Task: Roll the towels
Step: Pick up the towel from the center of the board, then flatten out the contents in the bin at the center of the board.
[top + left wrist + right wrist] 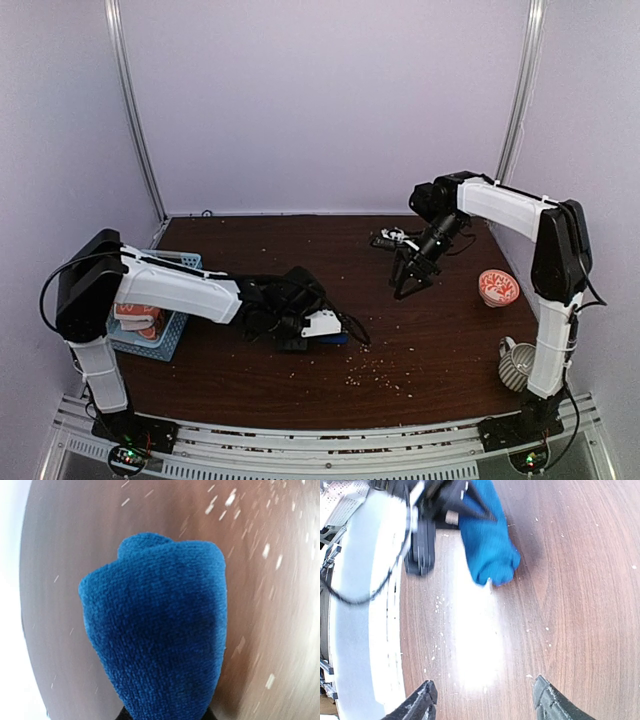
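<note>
Left wrist view shows the blue towel (pixel 160 630), bunched into a thick, loose roll. Its near end runs down between the jaws at the bottom edge of the frame. In the right wrist view your left gripper (pixel 465 502), at the top of the frame, is pinching that towel, and the free end hangs toward the brown table (pixel 580 605). You cannot tell whether it touches the wood.

Your right gripper (pixel 484 685) has its fingers spread with nothing between them. In the overhead view it hovers right of centre, well apart from the towel, which sits at lower centre.

This looks like the tail of rolling the blue towel: the roll exists but is slack. The next move likely calls for laying it flat and letting go slowly so the wrap does not spring open, and the free right gripper could steady it. More cloth, orange and white (pixel 140 315), waits in the light blue basket (pixel 172 345) at the left.
</note>
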